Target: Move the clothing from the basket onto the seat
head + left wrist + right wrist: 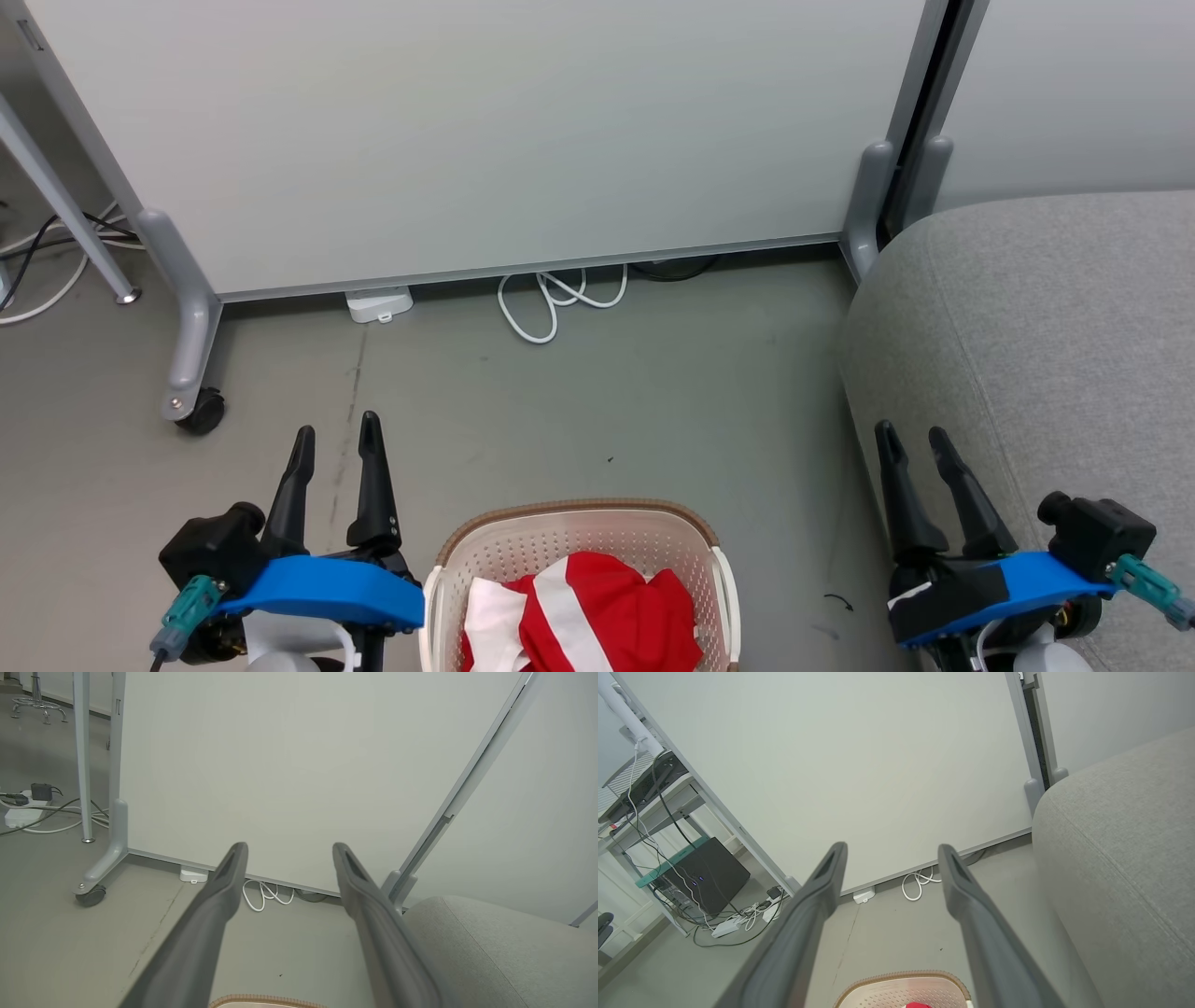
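Separating basket [579,509] rim from seat [1027,327] edge, floor [794,467]

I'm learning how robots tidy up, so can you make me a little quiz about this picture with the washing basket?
1. True or false: the red clothing lies on the grey sofa.
2. On which side of the laundry basket does the sofa stand? A) the robot's left B) the robot's right C) underneath it
3. Fill the gap: the left gripper and the right gripper both have their fingers ___.

Key: 1 false, it lies in the basket; 2 B; 3 open, holding nothing.
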Tool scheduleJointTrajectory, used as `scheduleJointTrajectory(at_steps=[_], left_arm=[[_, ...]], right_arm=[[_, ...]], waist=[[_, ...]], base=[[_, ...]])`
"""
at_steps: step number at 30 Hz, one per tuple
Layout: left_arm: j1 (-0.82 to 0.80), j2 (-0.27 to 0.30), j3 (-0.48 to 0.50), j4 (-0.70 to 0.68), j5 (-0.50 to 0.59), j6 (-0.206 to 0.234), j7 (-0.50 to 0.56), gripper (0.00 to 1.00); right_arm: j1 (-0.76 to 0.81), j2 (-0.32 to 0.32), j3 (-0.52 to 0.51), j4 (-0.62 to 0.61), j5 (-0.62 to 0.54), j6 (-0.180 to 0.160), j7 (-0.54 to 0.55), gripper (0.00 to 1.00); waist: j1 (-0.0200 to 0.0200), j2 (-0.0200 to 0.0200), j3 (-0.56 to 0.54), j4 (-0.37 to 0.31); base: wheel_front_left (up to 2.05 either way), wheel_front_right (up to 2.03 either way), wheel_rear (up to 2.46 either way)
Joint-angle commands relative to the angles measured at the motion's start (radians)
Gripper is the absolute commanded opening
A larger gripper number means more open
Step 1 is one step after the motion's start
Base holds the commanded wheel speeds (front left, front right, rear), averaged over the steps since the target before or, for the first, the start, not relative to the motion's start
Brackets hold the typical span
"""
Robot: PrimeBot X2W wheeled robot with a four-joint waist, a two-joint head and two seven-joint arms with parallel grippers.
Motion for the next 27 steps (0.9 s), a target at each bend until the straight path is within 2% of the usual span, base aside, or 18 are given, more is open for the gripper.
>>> scheduleJointTrajectory(at_steps=[1,27], left_arm=[[-0.021,0.005,-0.005,-0.014,0.035,0.002,-0.011,1.0],[-0.019,0.0,-0.031,-0.019,0.229,-0.013,-0.067,1.0]], right_arm=[[-0.017,-0.007,0.004,-0.005,-0.038,0.002,-0.012,1.0],[-0.024,-0.008,0.036,0.013,-0.261,0.002,-0.068,1.0]], waist=[[0.0,0.0,0.001,0.001],[0.0,0.0,0.009,0.017]], base=[[0.0,0.0,0.0],[0.0,0.0,0.0]])
